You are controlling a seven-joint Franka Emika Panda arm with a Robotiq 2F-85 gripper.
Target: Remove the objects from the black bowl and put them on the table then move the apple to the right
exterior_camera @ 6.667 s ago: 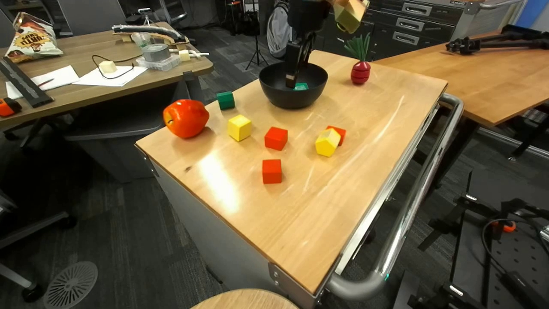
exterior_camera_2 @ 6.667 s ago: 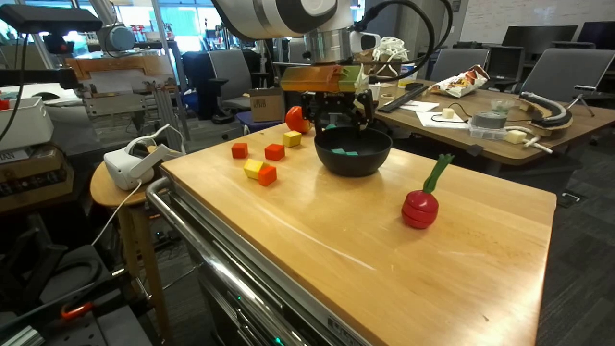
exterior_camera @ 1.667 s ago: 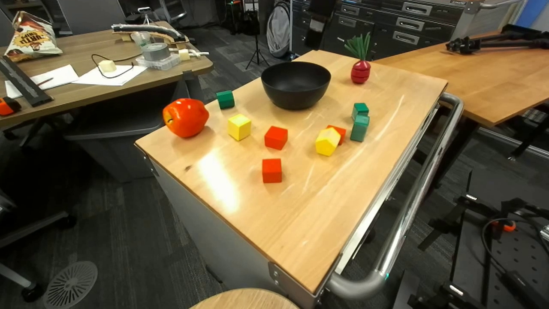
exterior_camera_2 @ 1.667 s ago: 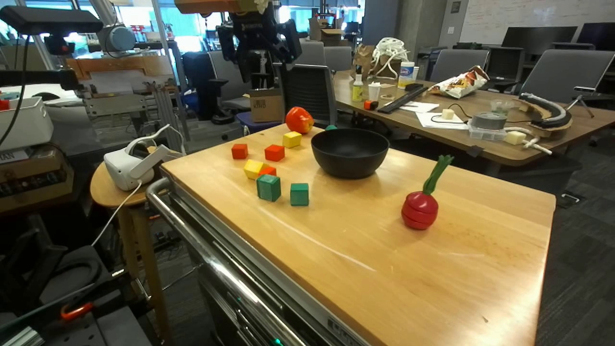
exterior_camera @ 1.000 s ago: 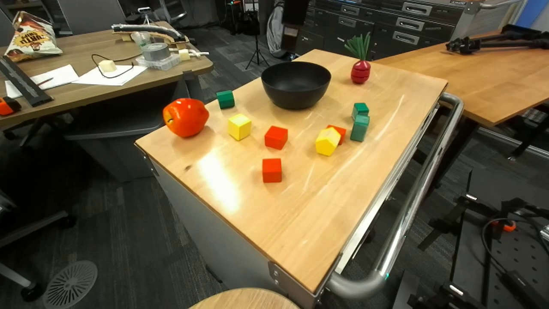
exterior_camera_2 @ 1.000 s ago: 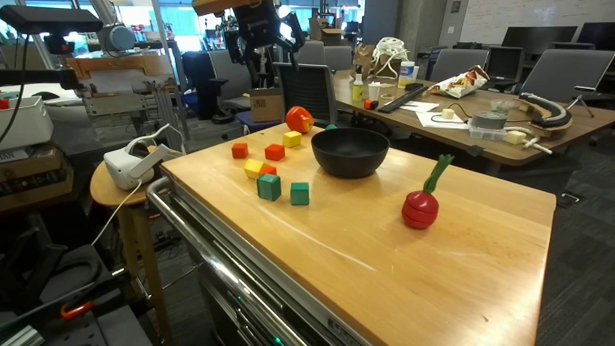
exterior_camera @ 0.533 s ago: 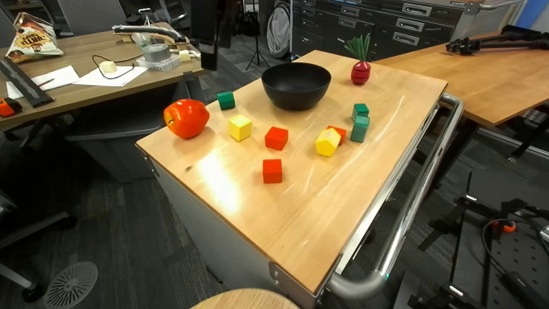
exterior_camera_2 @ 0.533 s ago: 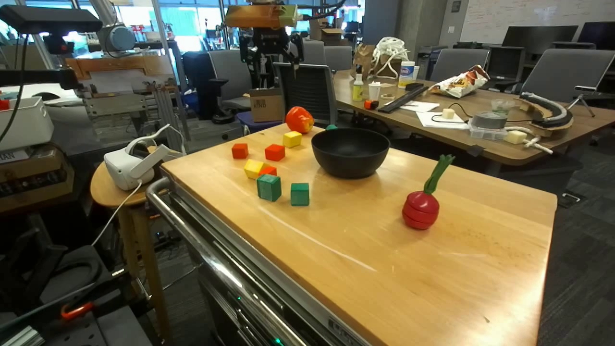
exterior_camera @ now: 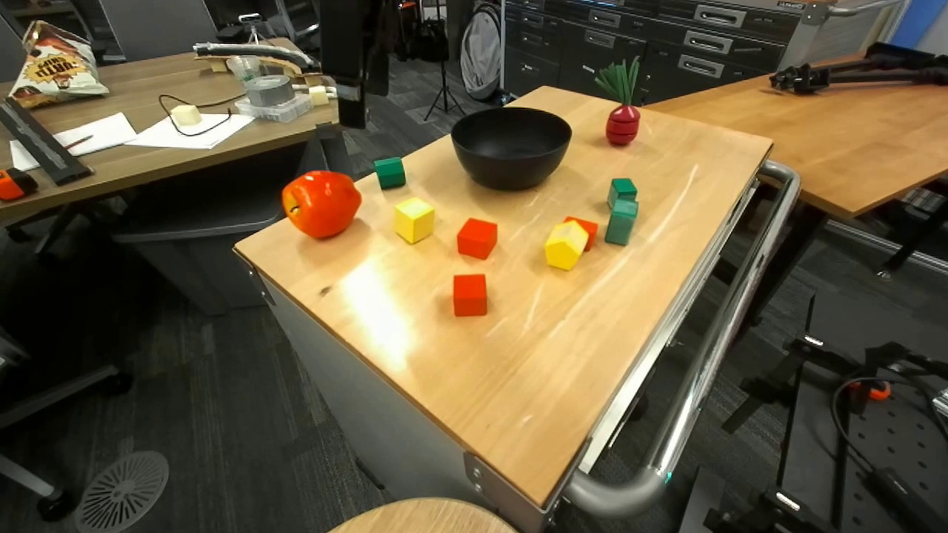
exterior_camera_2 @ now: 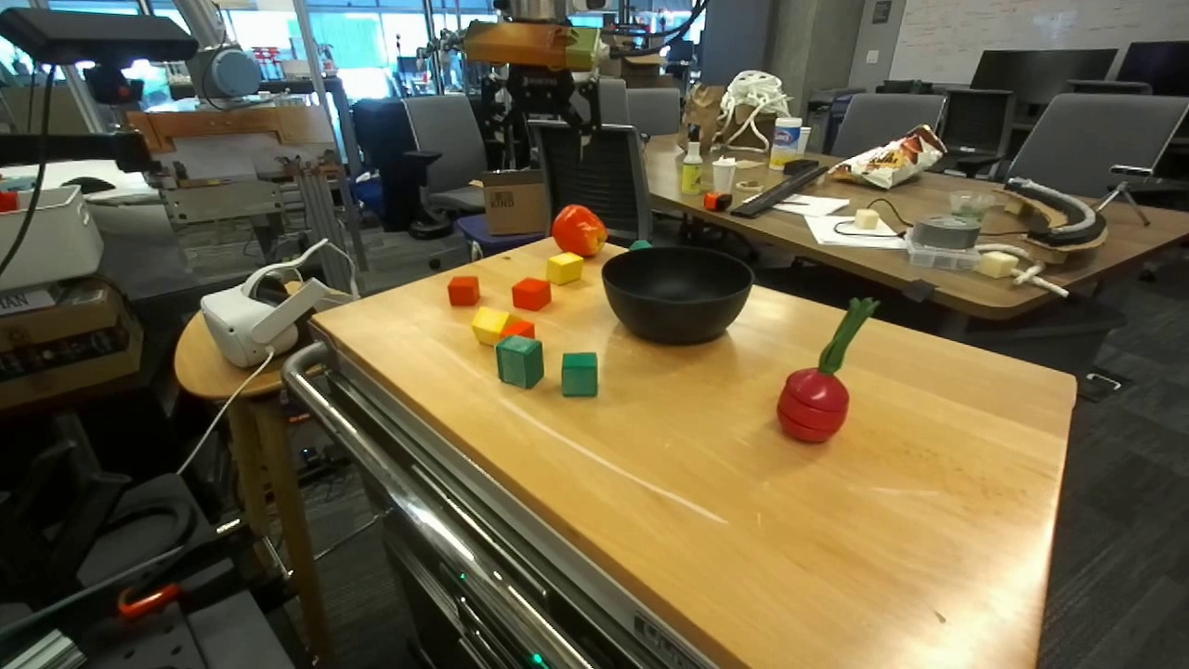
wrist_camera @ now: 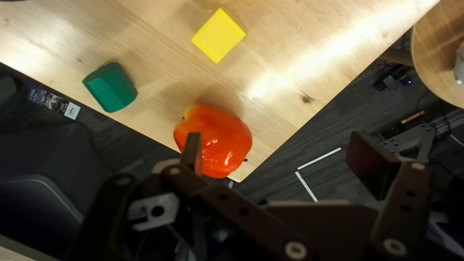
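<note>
The black bowl (exterior_camera: 511, 159) stands upright on the table (exterior_camera: 563, 333); no object shows inside it in both exterior views (exterior_camera_2: 676, 297). Two green blocks (exterior_camera: 621, 222) (exterior_camera: 622, 189) stand on the table near the handle side. The red-orange apple (exterior_camera: 321, 204) lies at a table corner; it also shows in an exterior view (exterior_camera_2: 579, 231) and the wrist view (wrist_camera: 224, 134). My gripper (wrist_camera: 282, 161) is open and empty, high above the table near the apple. In the wrist view one finger overlaps the apple, without visible contact. In an exterior view the gripper (exterior_camera_2: 543, 130) hangs above and behind the apple.
A third green block (exterior_camera: 389, 172) and a yellow block (exterior_camera: 413, 220) sit near the apple. Red blocks (exterior_camera: 477, 238) (exterior_camera: 470, 295) and a yellow block (exterior_camera: 565, 246) touching or near another red one (exterior_camera: 585, 231) lie mid-table. A red radish-like toy (exterior_camera_2: 813, 406) stands beyond the bowl.
Earlier my gripper was in the bowl with green blocks there; two green blocks now stand on the table. The gripper rose, then moved over toward the apple. The apple has not moved.
</note>
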